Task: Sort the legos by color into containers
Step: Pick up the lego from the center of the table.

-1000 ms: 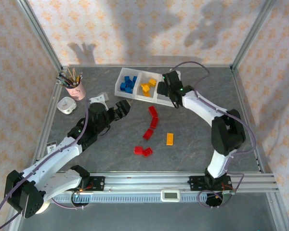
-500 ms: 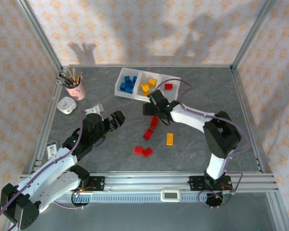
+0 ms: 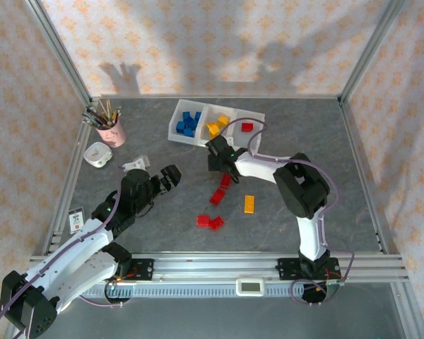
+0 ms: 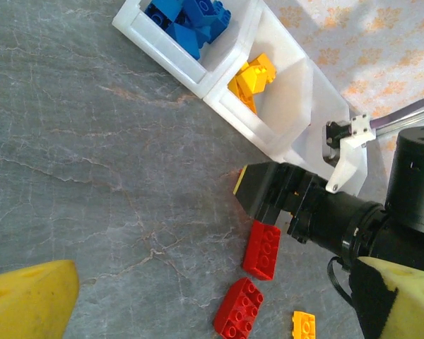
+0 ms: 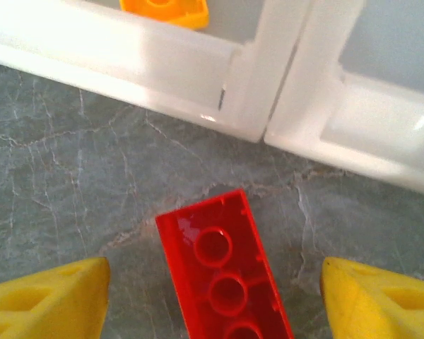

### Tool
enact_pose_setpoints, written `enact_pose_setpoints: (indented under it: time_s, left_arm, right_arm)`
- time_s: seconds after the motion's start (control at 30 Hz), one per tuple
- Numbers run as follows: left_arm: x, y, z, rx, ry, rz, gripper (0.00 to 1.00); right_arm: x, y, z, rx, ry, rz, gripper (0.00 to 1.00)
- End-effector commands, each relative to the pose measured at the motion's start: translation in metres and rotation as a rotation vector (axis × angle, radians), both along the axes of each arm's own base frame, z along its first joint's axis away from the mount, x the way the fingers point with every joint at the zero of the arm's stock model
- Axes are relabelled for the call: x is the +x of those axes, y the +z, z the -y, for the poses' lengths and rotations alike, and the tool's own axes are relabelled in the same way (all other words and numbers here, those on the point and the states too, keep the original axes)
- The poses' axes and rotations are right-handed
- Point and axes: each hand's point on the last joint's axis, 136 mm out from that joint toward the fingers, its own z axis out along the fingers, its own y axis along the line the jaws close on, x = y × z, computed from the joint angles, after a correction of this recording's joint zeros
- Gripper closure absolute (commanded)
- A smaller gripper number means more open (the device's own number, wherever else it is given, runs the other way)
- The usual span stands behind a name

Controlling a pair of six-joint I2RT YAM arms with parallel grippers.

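The white three-bin tray [image 3: 234,145] sits at the back centre: blue legos [image 3: 189,123] in its left bin, yellow ones [image 3: 217,127] in the middle, one red [image 3: 247,127] in the right. Loose on the table lie red legos [image 3: 226,180] [image 3: 217,197] [image 3: 209,222] and a yellow-orange one [image 3: 249,204]. My right gripper [image 3: 220,162] hangs open just in front of the tray wall [image 5: 254,92]. An upside-down red lego [image 5: 226,275] lies flat between its yellow fingertips [image 5: 46,300], untouched. My left gripper [image 3: 168,176] is open and empty, left of the red legos [image 4: 262,248] [image 4: 239,308].
A pink cup of pencils [image 3: 112,128] and a small white round object [image 3: 97,154] stand at the back left, with another white piece [image 3: 132,167] beside my left wrist. Metal frame posts and papered walls close in the table.
My right gripper left the tray's right bin, where a red lego now lies, and swung down-left over a loose red lego. My left arm drew back slightly toward the near left.
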Motion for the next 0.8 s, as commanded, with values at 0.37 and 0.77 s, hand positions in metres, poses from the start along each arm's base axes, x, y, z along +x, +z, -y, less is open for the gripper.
enact_pose_setpoints:
  time_s: [0.37, 0.77]
  left_arm:
    - [0.004, -0.004, -0.004, -0.007, 0.031, -0.003, 0.01]
    - [0.008, 0.006, 0.005, -0.028, -0.007, 0.014, 0.01]
  right_arm:
    - [0.014, -0.019, -0.002, -0.091, 0.047, -0.007, 0.47]
    - [0.016, 0.017, -0.010, -0.046, 0.096, 0.037, 0.78]
